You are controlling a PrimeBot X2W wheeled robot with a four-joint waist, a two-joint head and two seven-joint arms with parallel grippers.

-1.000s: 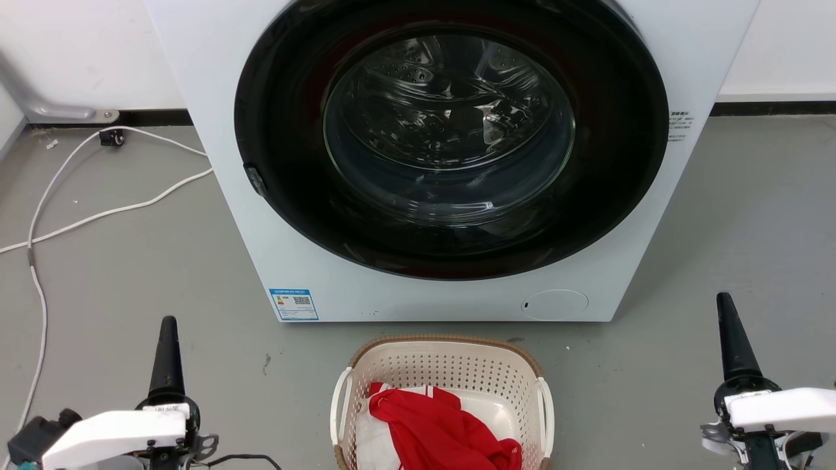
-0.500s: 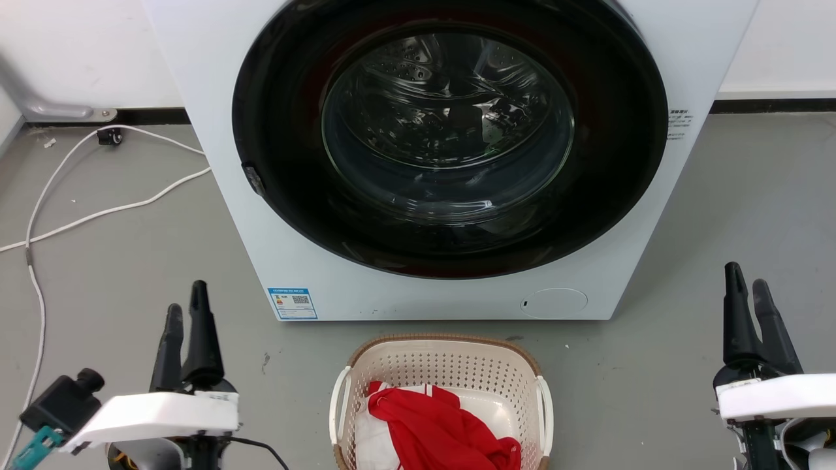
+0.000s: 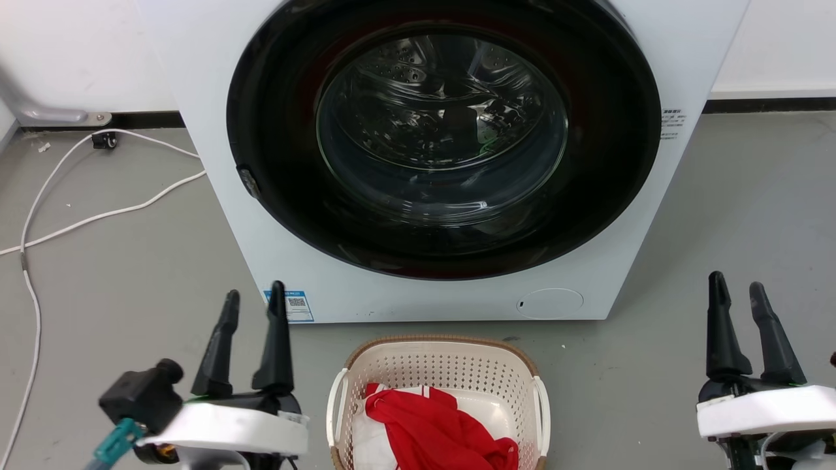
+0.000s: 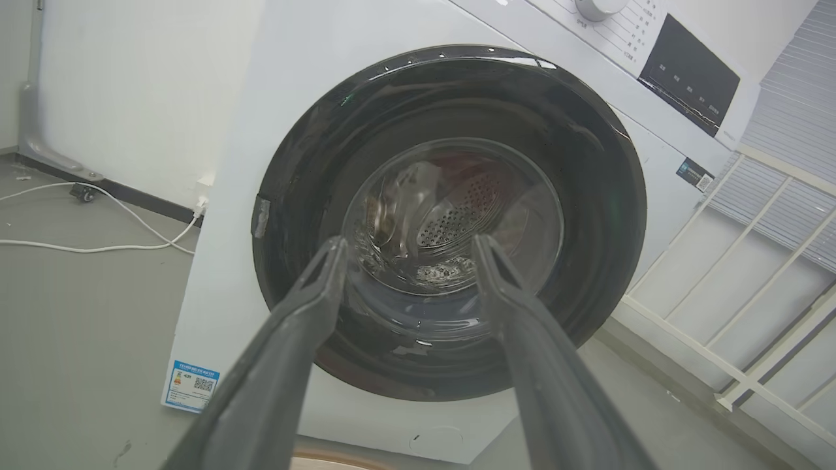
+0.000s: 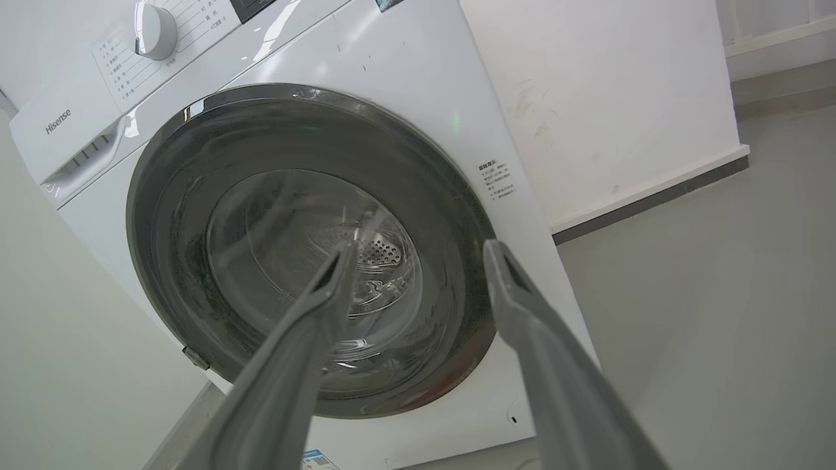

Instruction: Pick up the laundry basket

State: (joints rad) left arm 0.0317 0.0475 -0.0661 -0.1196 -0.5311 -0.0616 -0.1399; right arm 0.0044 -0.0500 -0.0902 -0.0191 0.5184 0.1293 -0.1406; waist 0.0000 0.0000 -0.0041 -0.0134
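The left hand (image 3: 255, 290) is hovering released, fingers spread, near the basket's (image 3: 444, 341) left side. The right hand (image 3: 737, 280) is likewise gaping, well off to the basket's right. Neither is touching it. The basket is sitting on the floor (image 3: 117, 274) between them, just before the washer (image 3: 261, 261), holding a red garment (image 3: 437, 431) lying over white cloth (image 3: 366, 440). The washer is showing "Hisense" (image 5: 57, 122) beside its dial (image 5: 153, 29) and a blue label (image 3: 297, 305) bearing a QR code at its lower left corner
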